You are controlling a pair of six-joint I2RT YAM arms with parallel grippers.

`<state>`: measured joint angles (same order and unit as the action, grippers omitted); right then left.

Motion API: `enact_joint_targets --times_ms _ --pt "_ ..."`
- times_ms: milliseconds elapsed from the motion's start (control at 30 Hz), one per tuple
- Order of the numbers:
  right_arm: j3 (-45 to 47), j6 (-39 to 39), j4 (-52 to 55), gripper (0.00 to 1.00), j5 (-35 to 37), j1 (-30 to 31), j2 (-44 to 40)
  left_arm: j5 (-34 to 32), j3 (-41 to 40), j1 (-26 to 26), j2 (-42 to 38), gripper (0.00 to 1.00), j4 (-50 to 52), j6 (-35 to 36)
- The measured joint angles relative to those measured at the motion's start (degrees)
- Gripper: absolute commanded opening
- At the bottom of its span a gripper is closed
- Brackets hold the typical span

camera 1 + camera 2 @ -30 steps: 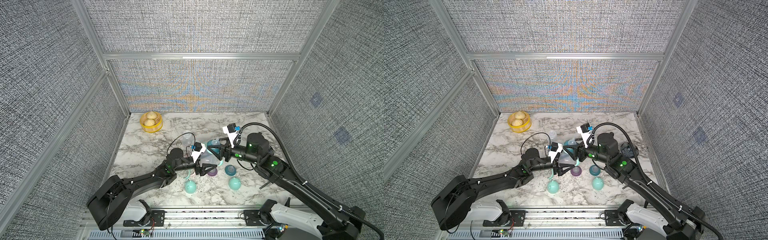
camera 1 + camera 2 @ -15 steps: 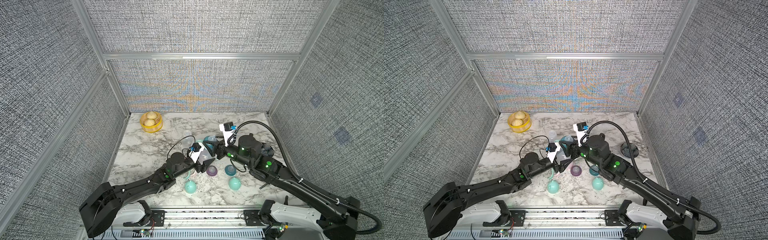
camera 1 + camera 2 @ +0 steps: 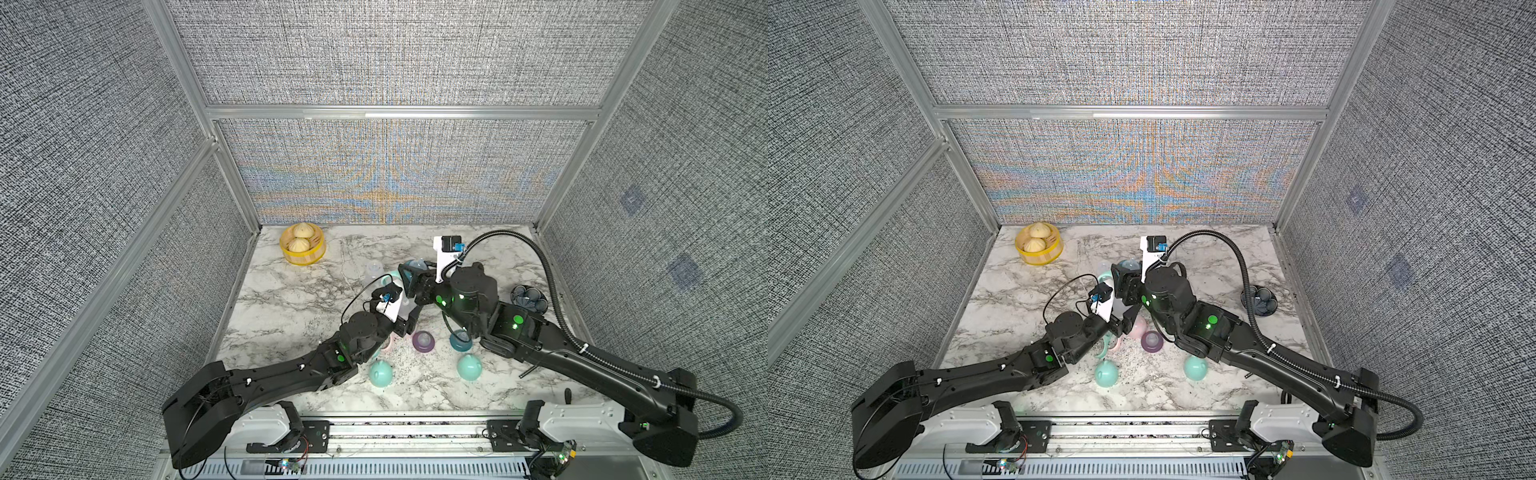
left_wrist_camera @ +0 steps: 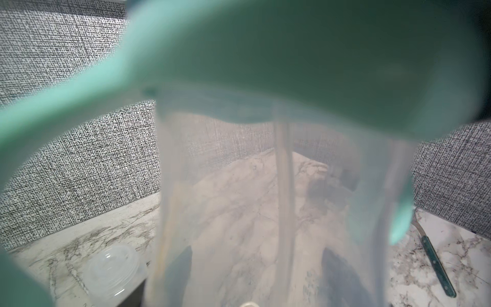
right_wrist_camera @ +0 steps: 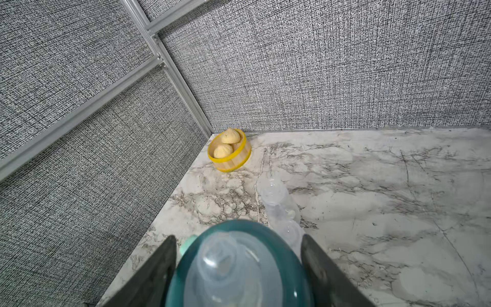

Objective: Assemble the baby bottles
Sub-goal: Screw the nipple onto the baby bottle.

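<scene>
Two arms meet over the middle of the marble table point(image 3: 291, 299). The left gripper point(image 4: 257, 260) is closed around a clear bottle point(image 4: 233, 199). Its dark fingers point(image 4: 183, 265) show dimly through the plastic on either side of the body. A mint handle ring point(image 4: 292, 53) sits round the bottle's neck, blurred and very close to the left wrist camera.

The right gripper point(image 5: 238, 239) is clamped on a teal collar point(image 5: 186, 279) with a clear nipple point(image 5: 228, 263) in it. The collar fills the wide gap between the two fingers and touches both. In both top views it hangs right at the ringed end of the held bottle, and a sliver of mint shows against its edge in the right wrist view. Whether it sits on the neck or only beside it I cannot tell, since the grippers cover the joint.

A second clear bottle point(image 3: 374, 270) lies on the table just beyond the grippers, toward the back wall. Nearer the robot, a purple collar point(image 3: 424, 340) and another teal collar point(image 3: 460, 340) stand side by side, apart. A mint cap point(image 3: 380, 372) and a second mint cap point(image 3: 469, 366) stand in front of them. A pink ring point(image 3: 1136, 328) lies partly under the left gripper.

A yellow steamer basket point(image 3: 302, 249) with buns stands in the back left corner. A dark bowl point(image 3: 528, 297) stands near the table's right edge.
</scene>
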<state>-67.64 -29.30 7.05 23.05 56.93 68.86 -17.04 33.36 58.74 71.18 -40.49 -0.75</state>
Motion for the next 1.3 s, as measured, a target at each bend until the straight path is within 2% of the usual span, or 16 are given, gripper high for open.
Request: enact_joint_targets --times_ms 100,233,400,533,600,700,933,1300 --pt "1.33 1.46 1.53 0.84 -8.20 -4.55 -2.47 -1.07 0.00 -0.13 0.11 0.00 2.03 0.31" --pt "3.23 4.02 2.56 0.86 -18.53 -9.94 -7.82 0.00 0.00 -0.79 -0.50 0.00 4.61 0.09" --pt "5.11 7.78 3.63 0.87 -31.45 -14.62 -12.44 8.68 0.15 -3.72 -0.85 0.00 5.84 -1.36" --pt "6.60 10.45 4.31 0.88 -38.45 -15.32 -13.62 17.86 0.15 -6.03 -0.33 0.00 5.84 -3.61" --pt "7.76 11.17 4.37 0.88 -39.56 -15.74 -13.94 23.02 0.15 -7.17 0.13 0.00 5.75 -4.79" --pt "9.03 11.45 4.50 0.88 -40.41 -16.04 -13.42 27.45 0.61 -8.02 0.90 0.00 5.77 -6.25" --pt "13.51 9.97 1.73 0.87 -39.91 -16.02 -11.39 33.79 0.70 -8.33 1.79 0.00 3.43 -8.04" --pt "16.63 5.75 -5.70 0.80 -39.28 -16.04 -9.49 37.81 0.20 -8.48 3.67 0.00 0.55 -9.38"
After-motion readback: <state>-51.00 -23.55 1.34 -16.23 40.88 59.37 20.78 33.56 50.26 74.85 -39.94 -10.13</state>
